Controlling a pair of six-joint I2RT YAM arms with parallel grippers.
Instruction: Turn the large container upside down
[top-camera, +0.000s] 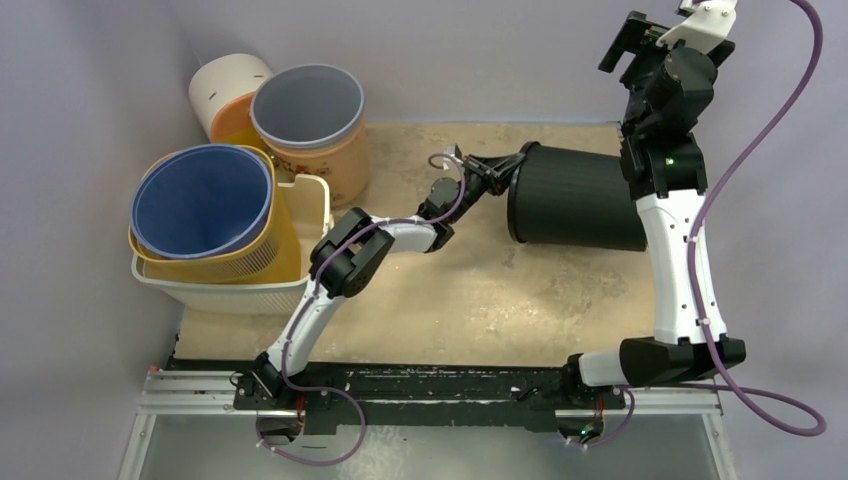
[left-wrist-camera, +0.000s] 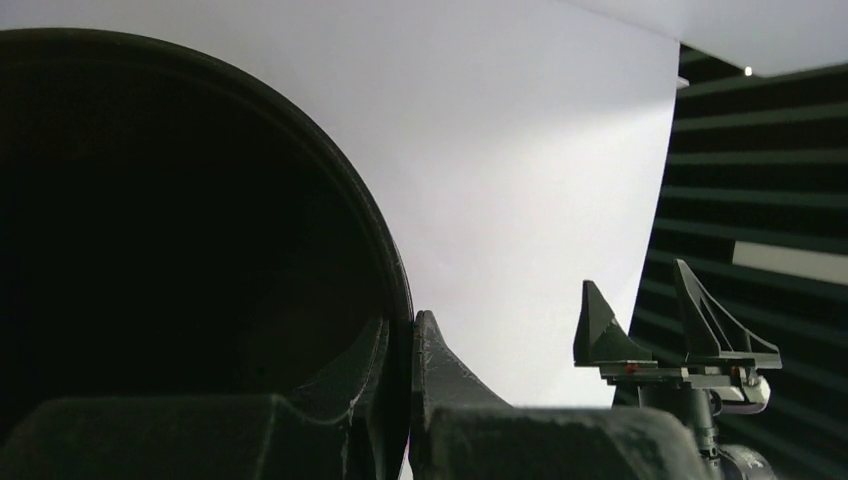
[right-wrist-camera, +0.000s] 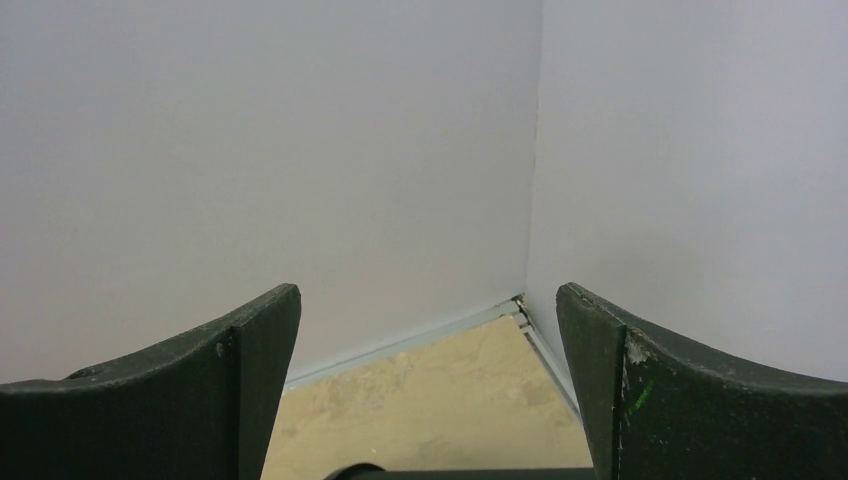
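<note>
The left gripper (left-wrist-camera: 412, 325) is pinching the rim of the large container (top-camera: 575, 197), seemingly lying sideways, while the right gripper (right-wrist-camera: 428, 300) is gaping wide.

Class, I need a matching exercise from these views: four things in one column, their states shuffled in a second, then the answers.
1. black container
2. left gripper
3. right gripper
4. blue bucket

A. open, holding nothing
B. nested in the yellow basket
C. tipped on its side
D. shut on the black container's rim

Pairs: 1-C, 2-D, 3-A, 4-B
</note>
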